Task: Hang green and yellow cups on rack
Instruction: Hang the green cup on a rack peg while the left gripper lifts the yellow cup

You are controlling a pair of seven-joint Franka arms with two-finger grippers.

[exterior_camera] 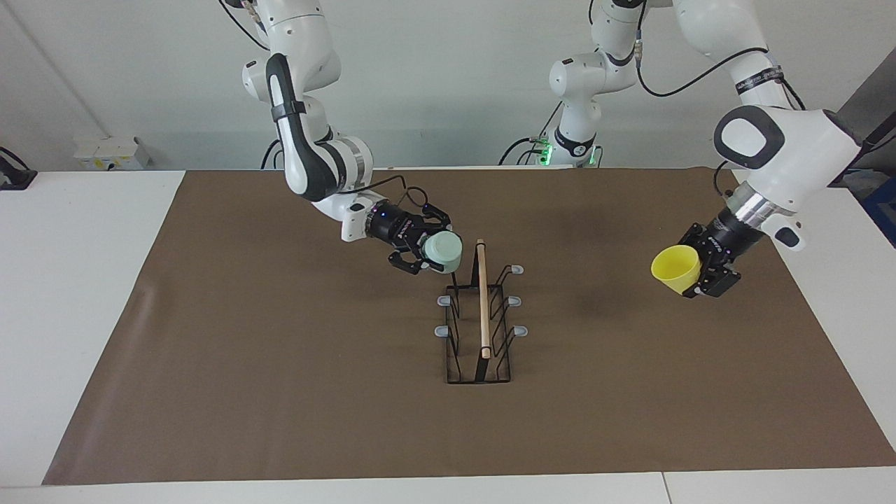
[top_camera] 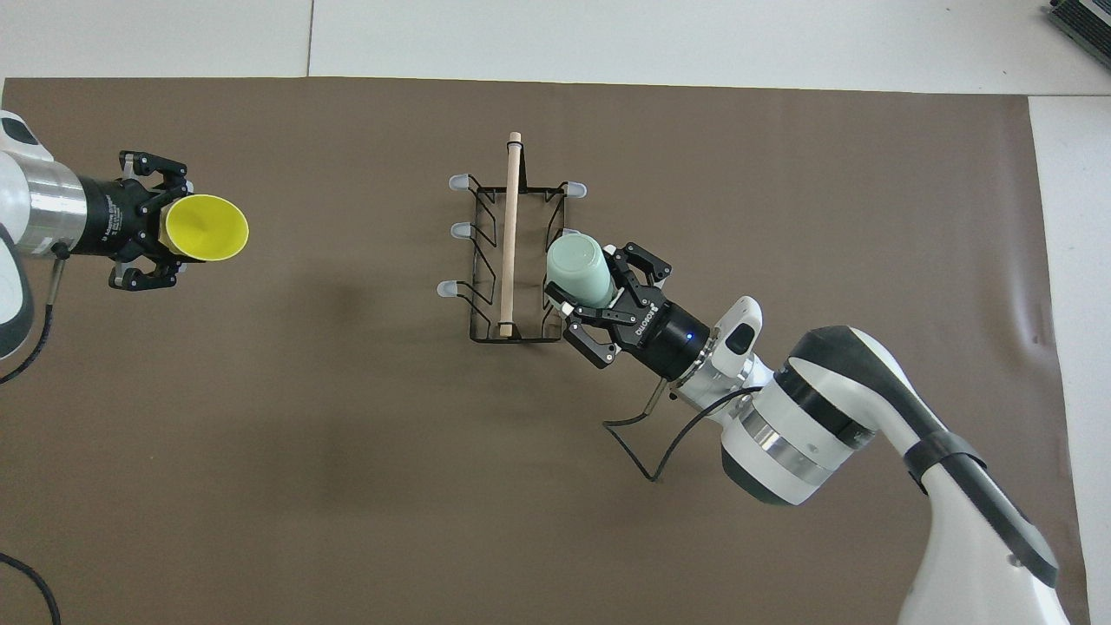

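Brown-covered bench (exterior_camera: 280,392): one rack (exterior_camera: 480,329) mid-bench, two cups; right gripper (exterior_camera: 428,253) clamps the green cup (exterior_camera: 444,252) beside it, left gripper (exterior_camera: 700,269) clamps the yellow cup (exterior_camera: 676,268) over its own end.

A: Obstacles? Only the rack (exterior_camera: 480,315) mid-tabletop (exterior_camera: 280,392), wooden rod (exterior_camera: 482,297) on top, prongs both sides.
B: Right pincer (exterior_camera: 428,253) with the green cup (exterior_camera: 444,252) crowds its prongs at the robots' end.
A: Left pincer (exterior_camera: 700,269) with the yellow cup (exterior_camera: 676,268) hangs well apart, bare brown mat (exterior_camera: 595,420) between.
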